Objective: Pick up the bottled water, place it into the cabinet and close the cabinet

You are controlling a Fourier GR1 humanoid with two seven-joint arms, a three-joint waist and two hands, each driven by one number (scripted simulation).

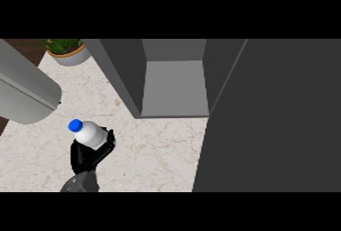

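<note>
Your view is evenly and softly lit, pale counter (153,149) brightest, open cabinet (174,85) interior mid-grey with darker side walls, its door (273,117) a flat dark slab, no hard cast shadows, no glare, edges undistorted, nothing visibly out of focus

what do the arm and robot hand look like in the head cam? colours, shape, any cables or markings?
One arm shows, at lower left. The robot hand is glossy black with slim fingers. Its forearm is grey, smooth-shelled and flaring toward the view's lower edge. No cables, markings or sleeve visible. The large pale grey rounded shape at upper left can't be identified.
</note>
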